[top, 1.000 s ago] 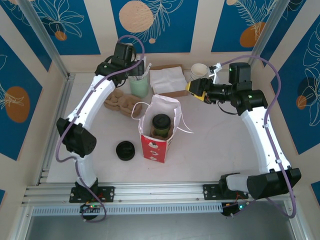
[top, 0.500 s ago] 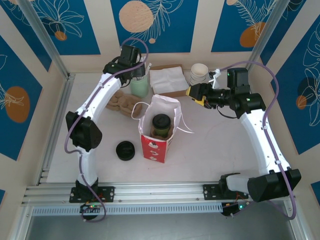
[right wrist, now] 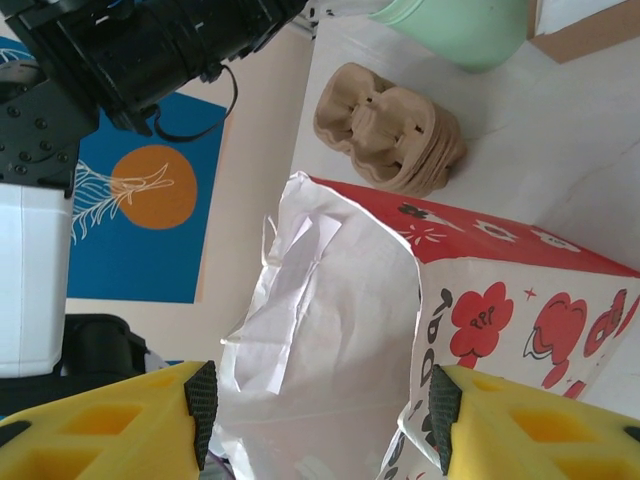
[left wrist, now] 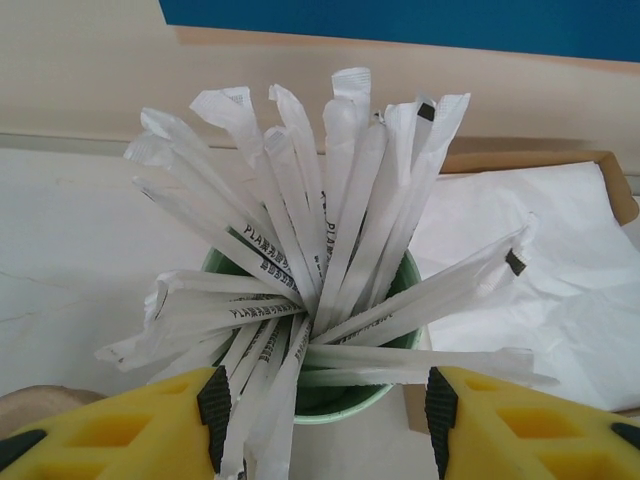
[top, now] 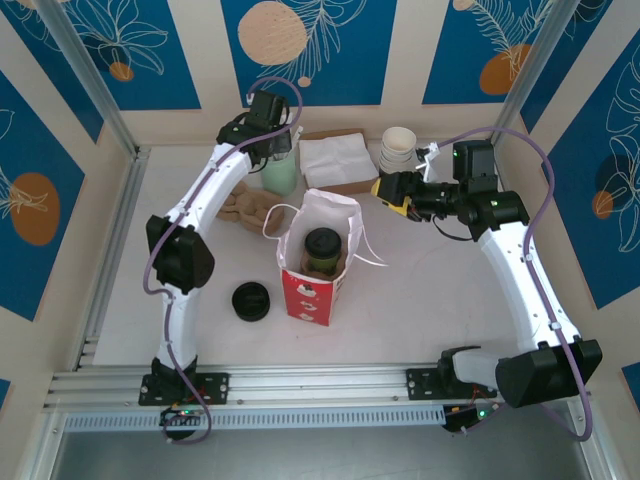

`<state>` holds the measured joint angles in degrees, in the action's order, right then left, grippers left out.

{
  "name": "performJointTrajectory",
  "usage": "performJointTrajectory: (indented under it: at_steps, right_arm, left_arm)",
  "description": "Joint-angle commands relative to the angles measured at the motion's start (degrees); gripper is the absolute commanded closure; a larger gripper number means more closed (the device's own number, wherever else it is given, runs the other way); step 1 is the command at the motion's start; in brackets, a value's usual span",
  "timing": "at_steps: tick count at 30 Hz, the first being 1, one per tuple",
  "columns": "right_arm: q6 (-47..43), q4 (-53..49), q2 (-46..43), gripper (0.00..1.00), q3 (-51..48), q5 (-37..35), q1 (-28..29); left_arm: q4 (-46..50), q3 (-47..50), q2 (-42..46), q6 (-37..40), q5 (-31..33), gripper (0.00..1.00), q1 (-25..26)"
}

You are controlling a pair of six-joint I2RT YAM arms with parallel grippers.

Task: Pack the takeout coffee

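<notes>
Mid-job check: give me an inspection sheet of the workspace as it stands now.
Surface: white table, no spills seen.
Job's things: takeout coffee, lid on, standing upright inside the open red bag.
Clutter: loose black lid; cardboard cup carriers; green cup of wrapped straws; napkins in a cardboard tray; stack of cream cups.
Grippers: left gripper jaws open, above the straw cup; right gripper jaws open, facing the bag, holding nothing.
Cables: purple cables looped along both arms, no snag seen.
Surroundings: blue patterned walls, aluminium rail.
</notes>
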<state>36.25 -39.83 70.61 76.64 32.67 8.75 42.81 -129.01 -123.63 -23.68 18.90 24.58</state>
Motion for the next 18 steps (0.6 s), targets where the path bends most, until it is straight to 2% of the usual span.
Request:
performJointTrajectory:
  at_steps: [1, 18]
  right_arm:
    - [-1.07, 1.25, -0.93, 0.39, -0.18, 3.05, -0.18]
    - [-2.14, -0.25, -0.32, 0.39, 1.30, 2.48, -0.66]
  left_arm:
    - [1.66, -2.30, -1.34, -1.10, 2.29, 0.45, -0.83]
    - [1.14, -1.95, -2.66, -1.13, 2.50, 0.53, -0.84]
